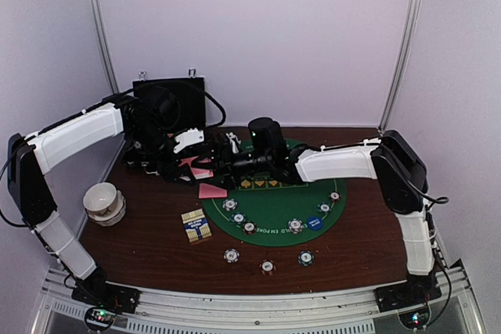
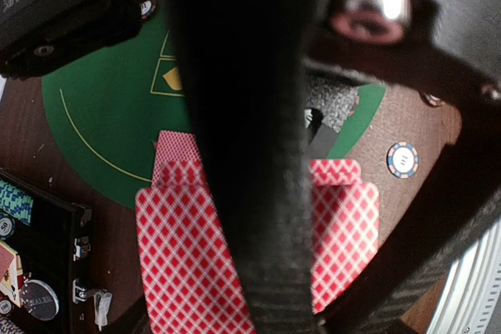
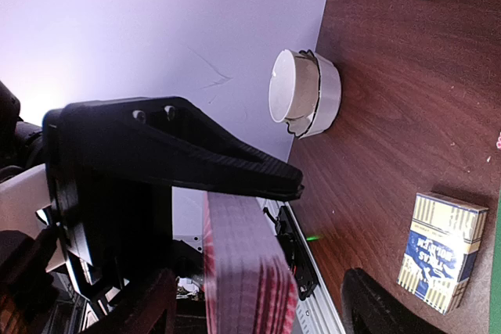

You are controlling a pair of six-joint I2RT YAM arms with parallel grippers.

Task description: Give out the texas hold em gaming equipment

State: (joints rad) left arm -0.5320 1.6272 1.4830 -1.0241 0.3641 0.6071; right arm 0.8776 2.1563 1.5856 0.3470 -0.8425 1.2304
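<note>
My right gripper (image 1: 221, 160) reaches left and is closing on a deck of pink-backed playing cards (image 3: 246, 271) edge-on between its fingers (image 3: 258, 291). My left gripper (image 1: 192, 154) meets it above the far-left rim of the green felt mat (image 1: 274, 210). In the left wrist view the left gripper (image 2: 313, 314) has its fingers well apart over a red-checked card (image 2: 180, 256) that sits slightly off the deck. One loose card (image 1: 211, 191) lies by the mat. Several striped chips (image 1: 295, 225) and a blue button (image 1: 315, 223) lie on the mat. Three chips (image 1: 267, 267) lie in front of it.
A white bowl (image 1: 104, 201) stands at the left and also shows in the right wrist view (image 3: 305, 95). A yellow-and-blue card box (image 1: 196, 226) lies left of the mat. The black chip case (image 1: 168, 103) stands at the back left. Three chips lie on bare wood.
</note>
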